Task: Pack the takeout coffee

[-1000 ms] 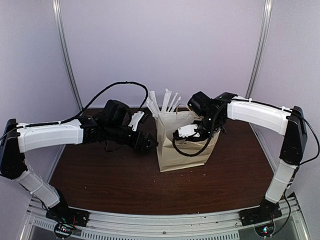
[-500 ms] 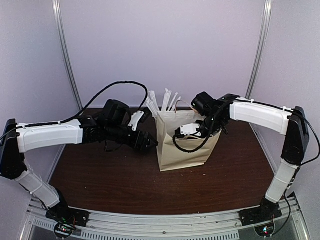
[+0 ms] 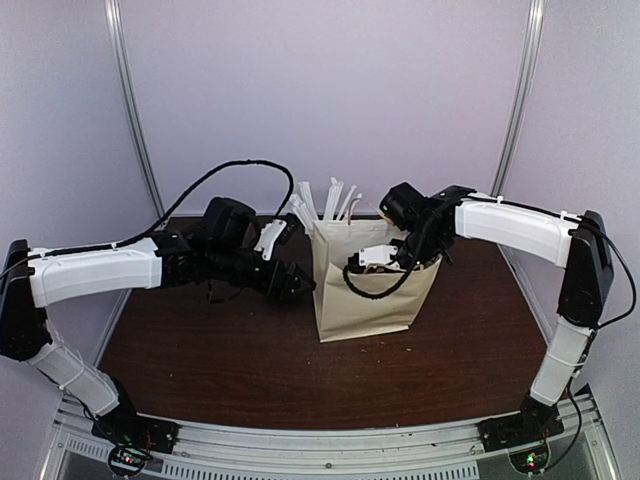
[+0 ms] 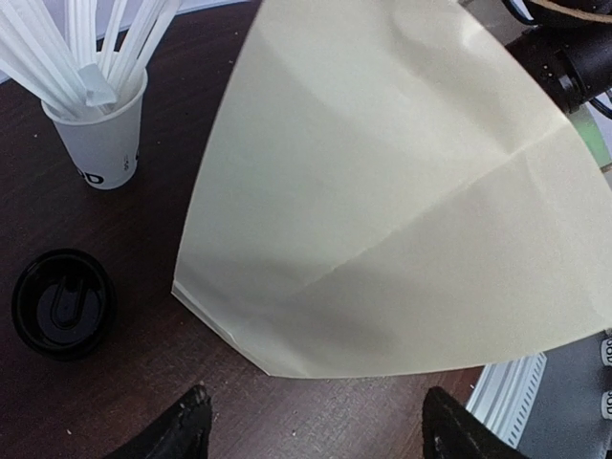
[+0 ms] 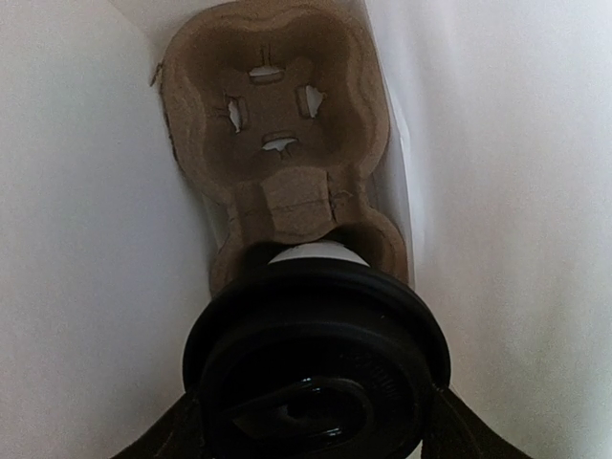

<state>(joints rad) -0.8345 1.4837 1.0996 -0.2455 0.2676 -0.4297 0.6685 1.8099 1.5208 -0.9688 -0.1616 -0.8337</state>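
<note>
R fingers [image 5: 464, 432] clamp takeout coffee [image 5: 316, 373] inside bag [image 3: 372, 300]; L fingers [image 4: 186, 426] wide apart, empty

The paper bag [image 4: 382, 191] is plain pale cream on a dark reddish-brown, wood-grained tabletop [image 4: 57, 229]. Inside, the carrier [image 5: 277, 134] is cardboard brown. The takeout coffee [image 5: 316, 373] shows glossy black over white. The straw cup [image 4: 103, 143] is white, dark-lettered, with white straws [image 4: 48, 67]. The loose lid [image 4: 62, 303] is black.

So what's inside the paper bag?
A cardboard cup carrier at the bottom, and the takeout coffee in the right gripper over one pocket. Its lid hides the cup body.
</note>
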